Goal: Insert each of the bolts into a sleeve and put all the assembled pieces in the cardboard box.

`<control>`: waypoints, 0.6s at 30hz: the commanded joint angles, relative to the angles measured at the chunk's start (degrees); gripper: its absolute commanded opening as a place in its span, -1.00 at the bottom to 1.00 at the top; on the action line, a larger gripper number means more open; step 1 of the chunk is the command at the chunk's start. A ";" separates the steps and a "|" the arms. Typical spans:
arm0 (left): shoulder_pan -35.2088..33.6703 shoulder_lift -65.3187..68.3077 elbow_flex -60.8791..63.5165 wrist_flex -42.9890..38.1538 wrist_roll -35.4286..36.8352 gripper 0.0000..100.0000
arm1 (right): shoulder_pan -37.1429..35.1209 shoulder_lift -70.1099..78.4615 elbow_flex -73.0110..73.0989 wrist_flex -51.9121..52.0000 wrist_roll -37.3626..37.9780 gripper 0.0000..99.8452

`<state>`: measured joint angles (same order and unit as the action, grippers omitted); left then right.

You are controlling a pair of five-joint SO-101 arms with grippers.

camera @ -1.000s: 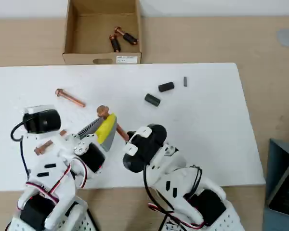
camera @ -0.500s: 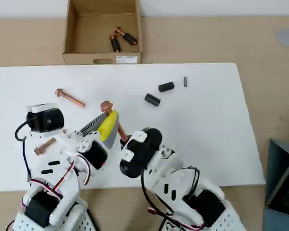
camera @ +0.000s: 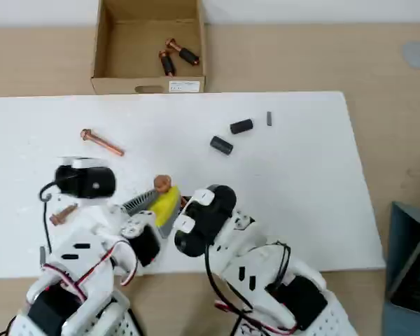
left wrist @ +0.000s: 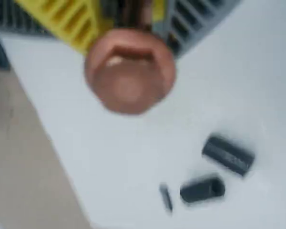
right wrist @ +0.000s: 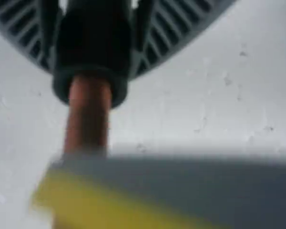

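Observation:
My left gripper (camera: 165, 201), yellow and grey, is shut on a copper bolt (camera: 162, 184) near the mat's front; the bolt's hex head (left wrist: 129, 76) sticks out past the fingers. My right gripper (right wrist: 93, 24) is shut on a black sleeve (right wrist: 93, 47), and the bolt's shank (right wrist: 87, 121) enters the sleeve's mouth. The left gripper's yellow finger (right wrist: 109, 205) lies just beyond. Two loose sleeves (camera: 241, 127) (camera: 222, 145) lie mid-mat. Two more bolts (camera: 101, 142) (camera: 63, 214) lie at the left. The cardboard box (camera: 148, 85) holds two assembled pieces (camera: 167, 63) (camera: 183, 52).
A small dark pin (camera: 269, 118) lies beside the loose sleeves. The white mat (camera: 301, 189) has open room on its right half. A grey device (camera: 409, 266) stands off the mat at the right edge.
My left arm has swung right and toward the front with the bolt, bringing it up against the right arm's wrist. The right arm has shifted slightly left.

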<state>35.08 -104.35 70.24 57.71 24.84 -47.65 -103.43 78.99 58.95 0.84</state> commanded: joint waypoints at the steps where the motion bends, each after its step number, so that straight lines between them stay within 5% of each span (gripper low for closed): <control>1: 2.46 -0.04 -1.85 2.02 0.35 -0.99 | 0.57 -7.34 -1.54 -1.67 0.53 -0.98; 12: 7.38 -0.04 1.76 9.14 -0.09 -0.96 | 0.57 -7.34 -1.54 -1.67 0.53 -0.98; 18: 5.27 0.13 1.49 12.48 -0.09 -0.59 | 0.57 -7.34 -1.45 -1.67 0.53 -0.98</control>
<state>40.18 -104.62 72.00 67.74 25.27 -47.65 -103.34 79.25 59.12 0.84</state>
